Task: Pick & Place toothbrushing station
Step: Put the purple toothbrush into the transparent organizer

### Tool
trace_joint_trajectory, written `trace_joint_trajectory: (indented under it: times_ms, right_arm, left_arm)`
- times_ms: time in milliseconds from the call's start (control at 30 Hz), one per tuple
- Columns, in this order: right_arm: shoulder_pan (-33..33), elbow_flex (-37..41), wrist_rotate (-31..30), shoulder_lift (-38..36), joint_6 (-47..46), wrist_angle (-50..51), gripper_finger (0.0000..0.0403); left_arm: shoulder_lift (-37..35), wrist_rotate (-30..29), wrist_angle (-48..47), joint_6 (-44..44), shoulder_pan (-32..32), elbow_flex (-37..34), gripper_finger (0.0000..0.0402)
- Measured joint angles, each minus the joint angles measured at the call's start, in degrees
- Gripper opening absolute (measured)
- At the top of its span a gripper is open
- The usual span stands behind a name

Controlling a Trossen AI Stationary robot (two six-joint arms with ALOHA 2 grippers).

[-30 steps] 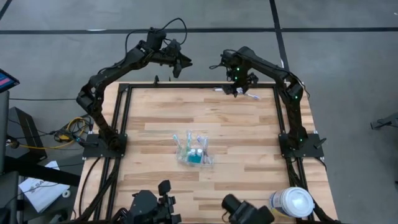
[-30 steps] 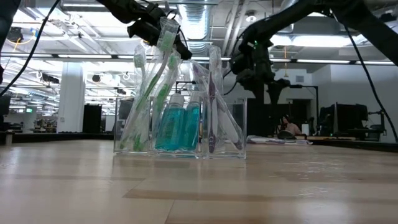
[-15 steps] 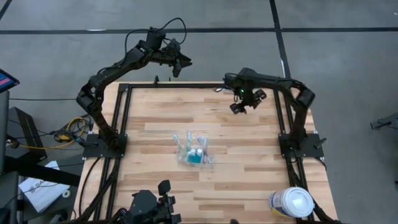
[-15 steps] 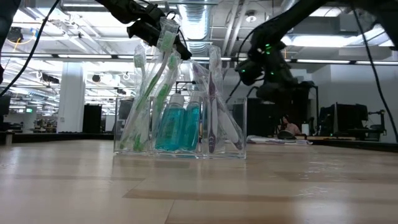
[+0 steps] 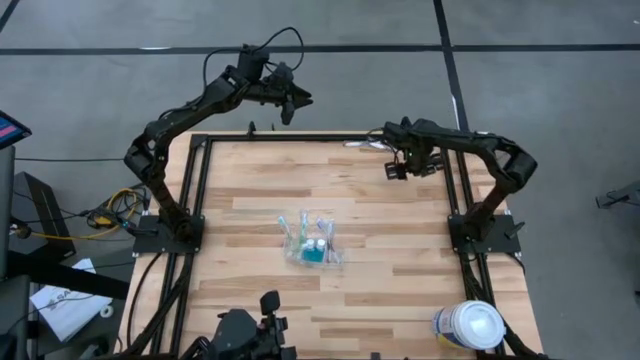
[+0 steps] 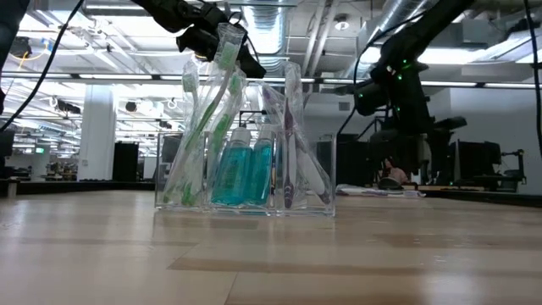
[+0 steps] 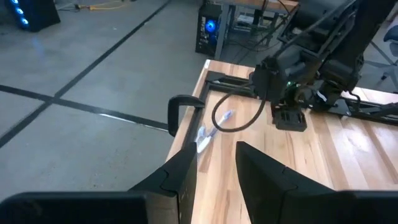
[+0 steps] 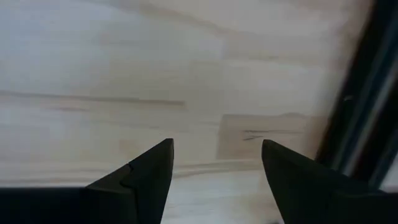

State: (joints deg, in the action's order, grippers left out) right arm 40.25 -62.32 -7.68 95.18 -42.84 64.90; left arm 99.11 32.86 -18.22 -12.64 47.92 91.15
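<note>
The toothbrushing station (image 5: 313, 243), a clear plastic holder with toothbrushes and teal bottles, stands by its base on the middle of the wooden table (image 5: 250, 190); it fills the low view (image 6: 246, 144). My left gripper (image 5: 290, 103) hangs open in the air beyond the table's far edge (image 7: 214, 168). My right gripper (image 5: 402, 167) points down over bare wood at the far right, open, nothing between its fingers (image 8: 214, 165). A loose toothbrush (image 5: 365, 143) lies flat by the far edge (image 7: 211, 130).
A white-lidded round tub (image 5: 470, 325) stands at the near right corner. Black frame rails (image 5: 195, 190) run along the table's sides. Bare wood lies between the station and my right gripper.
My right gripper has gone from the far edge toward the table's near and right edges and downward, rolling about its pointing line. It stays open. The station has not moved.
</note>
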Motion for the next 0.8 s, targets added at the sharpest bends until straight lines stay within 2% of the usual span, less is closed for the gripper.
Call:
trace_joint_trajectory:
  times_ms: [133, 300, 367, 500, 633, 800]
  right_arm:
    - [-2.91, 2.90, 2.07, 0.02, -2.70, -2.54, 0.0218]
    - [-7.19, 8.70, 4.24, 0.02, -6.48, -7.91, 0.0177]
    - [-7.72, 11.15, 6.40, 0.04, -8.48, -12.31, 0.0161]
    - [-7.81, 12.97, 6.58, -0.01, -11.20, -15.62, 0.0139]
    - [-7.02, 13.06, 5.74, -0.05, -11.49, -16.61, 0.0142]
    - [-6.53, 13.06, 1.61, -0.11, -17.64, -19.38, 0.0168]
  left_arm:
    - [0.00, 0.02, -0.04, 1.00, -0.08, 0.00, 0.0106]
    - [0.00, 0.00, 0.10, 1.09, -0.06, 0.00, 0.0106]
    - [0.00, -0.02, 0.26, 1.08, -0.06, 0.00, 0.0106]
    - [0.18, 0.01, 0.81, 1.03, -0.06, 0.00, 0.0106]
    - [0.28, -0.01, 0.72, 1.05, 0.07, -0.07, 0.0106]
    - [0.28, -0.02, 0.72, 1.07, 0.09, -0.07, 0.0106]
